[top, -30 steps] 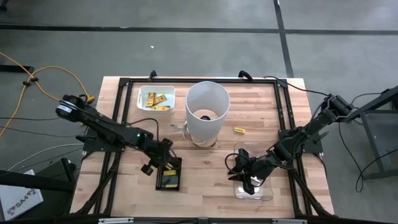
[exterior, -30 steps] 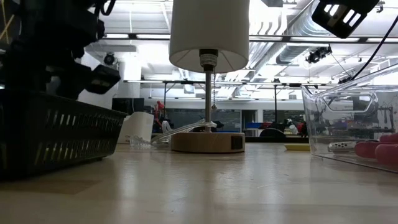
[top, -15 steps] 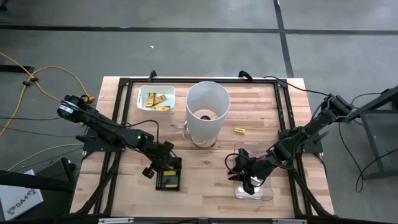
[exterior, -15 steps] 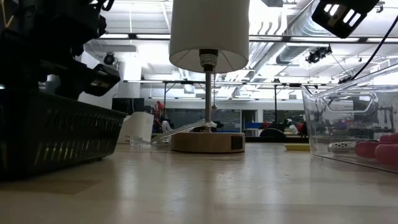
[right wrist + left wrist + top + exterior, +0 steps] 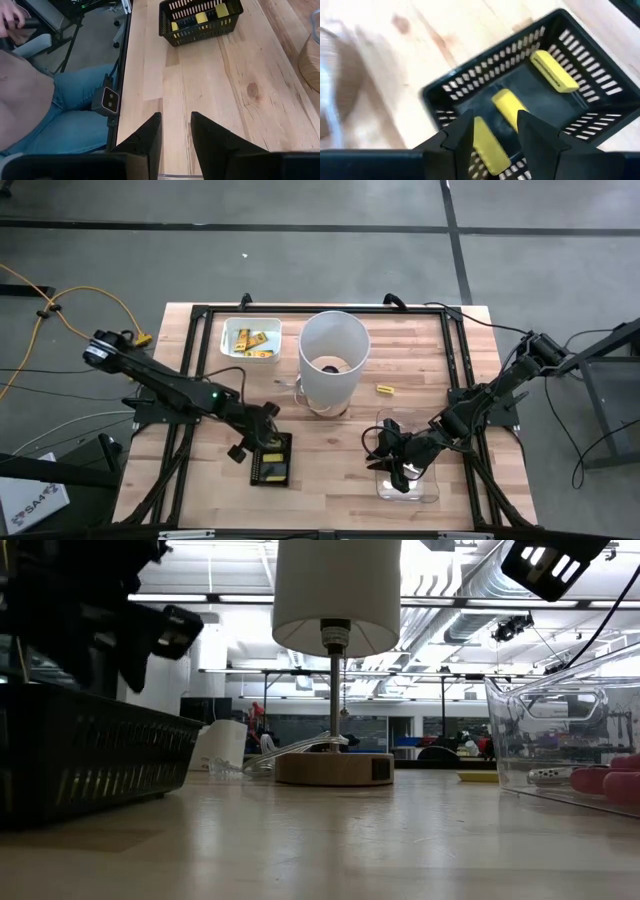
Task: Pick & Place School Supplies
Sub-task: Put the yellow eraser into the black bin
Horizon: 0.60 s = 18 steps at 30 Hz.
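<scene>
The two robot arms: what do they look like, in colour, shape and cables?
Both arms are dark, slim and jointed. The left arm shows a small green light midway, and a yellow cable lies by its base. The left gripper and right gripper each have two black, wedge-shaped fingers. Thin black cables loop around the right arm.

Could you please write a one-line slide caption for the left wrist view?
Left tool, fingers apart, hovers above the black slotted plastic basket holding three yellow oblong pieces.
</scene>
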Each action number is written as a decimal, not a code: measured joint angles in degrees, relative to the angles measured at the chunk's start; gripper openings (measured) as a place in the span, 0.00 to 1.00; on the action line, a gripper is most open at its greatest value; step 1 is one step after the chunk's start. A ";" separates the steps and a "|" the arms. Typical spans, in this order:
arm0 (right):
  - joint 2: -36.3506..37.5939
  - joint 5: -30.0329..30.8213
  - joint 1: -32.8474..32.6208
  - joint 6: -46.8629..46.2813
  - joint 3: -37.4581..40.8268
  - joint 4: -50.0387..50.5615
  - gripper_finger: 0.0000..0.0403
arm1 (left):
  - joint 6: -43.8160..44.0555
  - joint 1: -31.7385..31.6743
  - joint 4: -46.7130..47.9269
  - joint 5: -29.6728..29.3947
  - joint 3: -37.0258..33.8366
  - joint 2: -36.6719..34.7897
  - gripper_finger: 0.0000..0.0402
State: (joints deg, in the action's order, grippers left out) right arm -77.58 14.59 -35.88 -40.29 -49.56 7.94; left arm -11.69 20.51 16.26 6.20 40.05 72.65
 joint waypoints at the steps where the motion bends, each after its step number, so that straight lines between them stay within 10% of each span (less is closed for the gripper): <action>1: 0.00 -0.01 0.00 0.00 0.00 0.02 0.24 | -0.01 -0.02 0.33 -0.72 0.00 -0.83 0.36; 18: 0.00 0.00 0.02 0.02 0.00 0.02 0.24 | 0.11 -6.98 6.59 -6.43 -1.88 -16.26 0.36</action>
State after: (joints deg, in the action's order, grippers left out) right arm -77.58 14.59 -35.86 -40.27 -49.56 7.97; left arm -11.58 13.53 22.86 -0.23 38.17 56.39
